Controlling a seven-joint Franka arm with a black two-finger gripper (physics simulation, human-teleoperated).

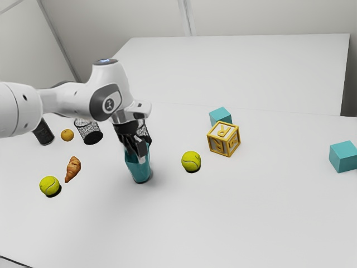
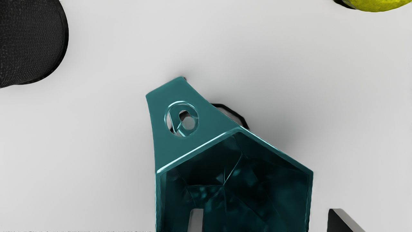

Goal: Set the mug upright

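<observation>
The gripper (image 1: 140, 154) is low over the teal mug (image 1: 139, 170), covering its upper part in the exterior view. In that view the mug's lower end rests on the table, its body leaning slightly. The wrist view looks into the wide angular opening of the mug (image 2: 180, 151), past a flat teal part with a round hole. There the gripper (image 2: 266, 220) is open, one finger (image 2: 196, 222) over or inside the opening and the other beyond the far wall, apart from it. How deep the first finger reaches cannot be told.
Near the mug are a tennis ball (image 1: 191, 161) and a black mesh cup (image 1: 144, 132). Another mesh cup (image 1: 89, 132), a black can (image 1: 43, 133), an orange (image 1: 67, 135), a croissant (image 1: 73, 168) and a second ball (image 1: 49, 185) lie leftward. A letter block (image 1: 223, 139) and teal cubes (image 1: 343, 156) stand rightward.
</observation>
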